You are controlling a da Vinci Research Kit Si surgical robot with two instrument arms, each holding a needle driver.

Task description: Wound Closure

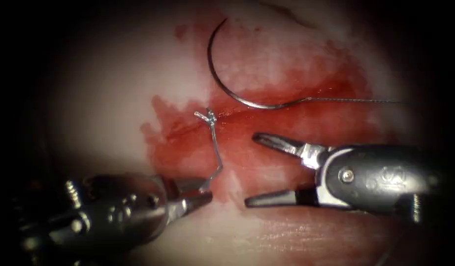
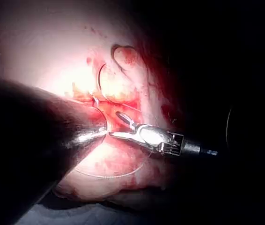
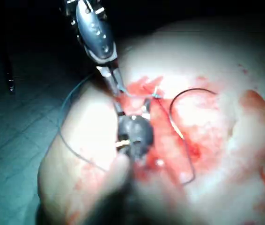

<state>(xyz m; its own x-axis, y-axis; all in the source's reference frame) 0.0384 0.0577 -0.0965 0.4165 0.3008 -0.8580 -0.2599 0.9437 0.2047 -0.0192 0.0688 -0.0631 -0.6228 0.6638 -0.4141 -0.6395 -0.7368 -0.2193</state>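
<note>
Jaws of the left tool (image 1: 200, 197) are gripping the thread (image 1: 215, 148) from the knot; right tool (image 1: 264, 170) is gaping wide, empty. Needle (image 1: 222, 81) is lying free on the tissue (image 1: 114, 88).

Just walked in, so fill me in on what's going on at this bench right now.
Two needle drivers are working over a cut in the tissue, which is smeared with red fluid. The left tool has its jaws shut on a short thread tail that rises to a knot at the cut. The right tool holds nothing, its jaws wide open just right of that tail. The curved needle lies free on the tissue surface above the cut, its thread trailing off to the right.
</note>
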